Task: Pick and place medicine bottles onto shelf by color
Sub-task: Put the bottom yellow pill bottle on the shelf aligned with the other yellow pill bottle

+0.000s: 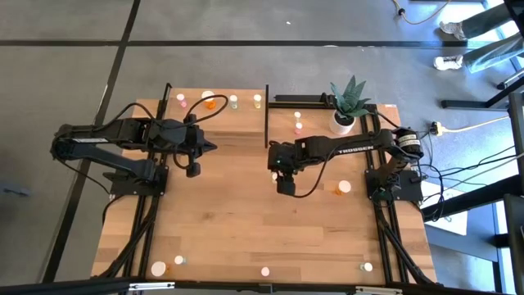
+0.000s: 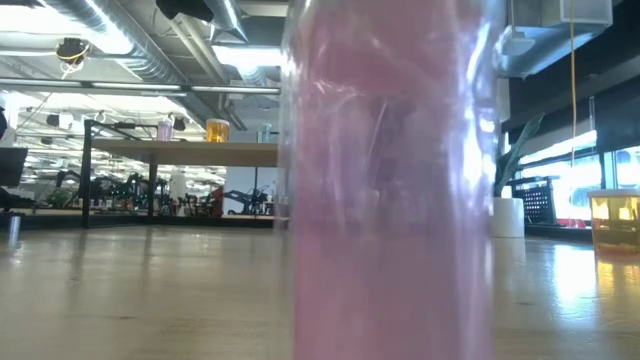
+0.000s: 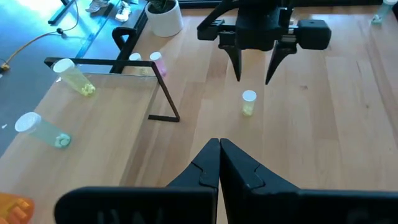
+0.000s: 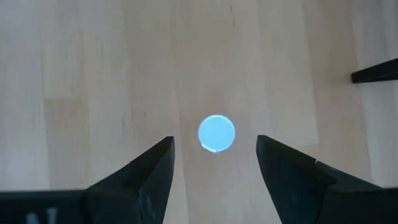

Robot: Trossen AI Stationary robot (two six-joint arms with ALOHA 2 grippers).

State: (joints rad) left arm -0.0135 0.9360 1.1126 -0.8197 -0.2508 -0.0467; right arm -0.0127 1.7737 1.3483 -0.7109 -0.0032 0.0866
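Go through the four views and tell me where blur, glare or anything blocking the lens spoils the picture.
Low view: a pink bottle right at the lens is blurred and blocks the middle; window glare at the right edge. High view: evenly lit, bright patch at the top right corner. Left wrist view: sharp, its own shut left tool dark in front. Right wrist view: the white cap looks bluish between the open right tool.

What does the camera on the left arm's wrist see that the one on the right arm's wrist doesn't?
Only the left wrist view shows the white plant pot, bottles standing on the shelf, the shut left gripper, and the whole right gripper from outside. Only the right wrist view looks straight down on the bottle's round white cap between the open fingers. Both show that one yellowish bottle standing on the tabletop.
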